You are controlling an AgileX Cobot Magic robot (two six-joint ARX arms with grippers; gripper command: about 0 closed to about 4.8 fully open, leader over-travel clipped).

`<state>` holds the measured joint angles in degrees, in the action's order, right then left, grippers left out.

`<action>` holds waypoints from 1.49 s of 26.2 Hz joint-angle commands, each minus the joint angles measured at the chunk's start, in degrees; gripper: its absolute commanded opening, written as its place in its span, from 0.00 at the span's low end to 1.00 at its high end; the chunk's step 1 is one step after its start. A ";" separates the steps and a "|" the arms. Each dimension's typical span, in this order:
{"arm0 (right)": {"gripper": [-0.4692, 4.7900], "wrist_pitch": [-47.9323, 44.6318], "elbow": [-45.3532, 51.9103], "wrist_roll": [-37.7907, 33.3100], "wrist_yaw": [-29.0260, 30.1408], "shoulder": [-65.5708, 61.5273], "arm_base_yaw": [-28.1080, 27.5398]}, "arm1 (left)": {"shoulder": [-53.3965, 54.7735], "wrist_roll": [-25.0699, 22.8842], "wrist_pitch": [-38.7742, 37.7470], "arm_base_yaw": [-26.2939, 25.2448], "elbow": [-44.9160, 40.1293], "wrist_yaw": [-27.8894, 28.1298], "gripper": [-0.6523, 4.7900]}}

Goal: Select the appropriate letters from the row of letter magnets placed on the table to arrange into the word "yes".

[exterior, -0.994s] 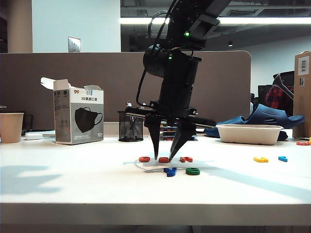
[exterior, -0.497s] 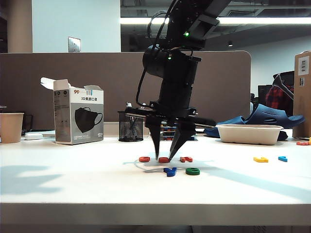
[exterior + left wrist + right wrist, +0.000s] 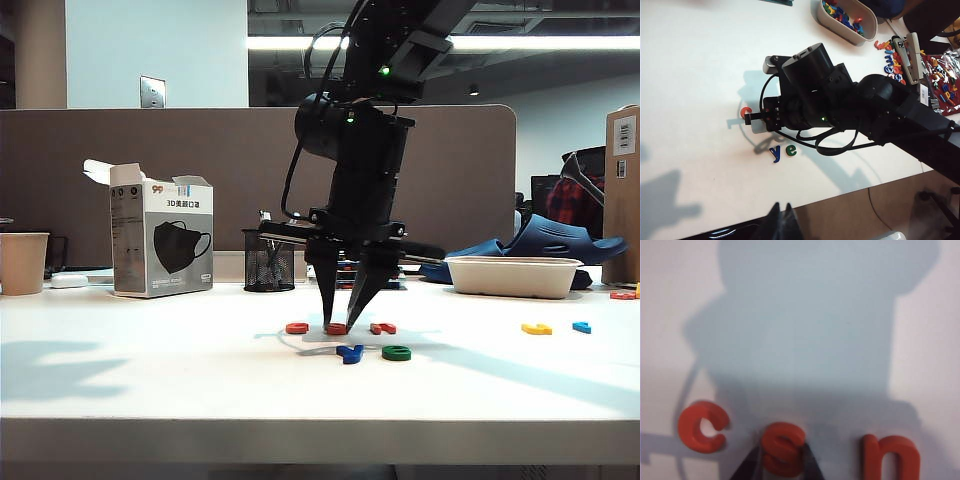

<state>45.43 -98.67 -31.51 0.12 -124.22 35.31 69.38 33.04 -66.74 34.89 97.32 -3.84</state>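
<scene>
Spanning the whole scene, the table (image 3: 150, 390) carries the right gripper (image 3: 341, 322), planted tip-down on the back row, fingers narrowed around the orange-red s (image 3: 783, 448) between c (image 3: 702, 426) and n (image 3: 890, 455); contact looks made, a firm pinch uncertain. Left gripper (image 3: 781, 225) hangs high, fingers seemingly together. Dark blue y (image 3: 775, 153) and green e (image 3: 790, 149) sit in front. Advice: centre the s, lift straight, place it beside e.

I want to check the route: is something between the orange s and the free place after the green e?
Nothing visible blocks it. The right gripper brackets the orange s; the table beside the green e, next to the blue y, is bare.
</scene>
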 commanded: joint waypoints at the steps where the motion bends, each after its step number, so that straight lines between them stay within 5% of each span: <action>1: 0.20 0.42 0.17 0.20 -0.20 -0.50 0.02 | -0.13 -0.20 0.42 0.04 0.20 0.15 0.11; 39: 0.20 1.75 -0.11 1.88 -0.02 4.85 -0.11 | -0.13 -0.20 0.42 0.04 0.20 0.15 0.11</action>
<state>46.63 -98.52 -30.85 0.12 -120.46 35.18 69.38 33.06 -66.74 34.89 97.32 -3.84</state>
